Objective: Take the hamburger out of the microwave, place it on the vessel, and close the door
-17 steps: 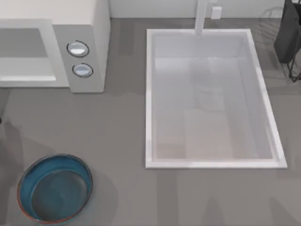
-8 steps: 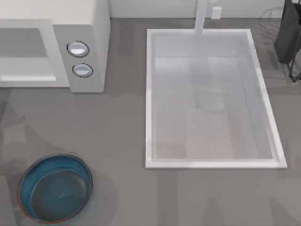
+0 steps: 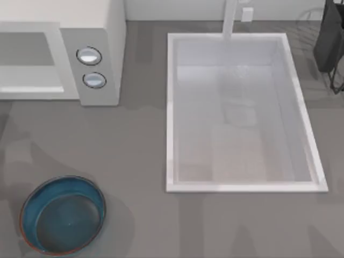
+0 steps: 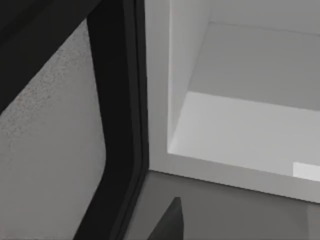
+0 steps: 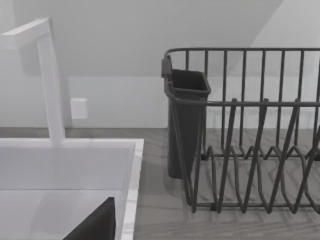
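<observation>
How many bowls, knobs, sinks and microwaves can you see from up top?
Bowl: 1
Knobs: 2
Sink: 1
Microwave: 1
Total: 5

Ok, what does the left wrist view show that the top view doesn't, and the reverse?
Left wrist view: the door standing open, its mesh window in a dark frame, and the white cavity floor up close. Top view: the two knobs, the vessel at the table's left, the sink and the faucet. Shared: the microwave, open.
</observation>
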Motion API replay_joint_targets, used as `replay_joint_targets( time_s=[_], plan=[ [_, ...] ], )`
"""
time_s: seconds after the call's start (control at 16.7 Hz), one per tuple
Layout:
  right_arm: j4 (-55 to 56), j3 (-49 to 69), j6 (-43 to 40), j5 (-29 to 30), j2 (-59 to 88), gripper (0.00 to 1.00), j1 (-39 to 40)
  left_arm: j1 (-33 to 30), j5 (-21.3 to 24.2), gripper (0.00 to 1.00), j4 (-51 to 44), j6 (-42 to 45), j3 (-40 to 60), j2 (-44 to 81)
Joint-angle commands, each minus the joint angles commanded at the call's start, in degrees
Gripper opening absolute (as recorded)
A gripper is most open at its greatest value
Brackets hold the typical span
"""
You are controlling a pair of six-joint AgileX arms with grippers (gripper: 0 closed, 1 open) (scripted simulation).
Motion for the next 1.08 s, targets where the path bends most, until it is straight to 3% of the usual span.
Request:
replay_joint_targets(
  time_s=[0.24, 0.48, 1.08],
  plan=[
    [0.00, 0.00, 0.00, 0.00, 0.00, 1.00, 0.00, -3.68, -2.62, 0.00, -8.58, -9.98, 4.57, 1.54],
    [0.00, 0.00, 0.00, 0.00, 0.00, 1.00, 0.00, -10.14, -7.12, 0.00, -23.57, -27.45, 12.33, 4.59],
    [0.00, 0.00, 0.00, 0.00, 0.00, 1.00, 0.00, -32.83, -22.05, 0.00, -76.11, -88.77, 37.18, 18.85]
  ],
)
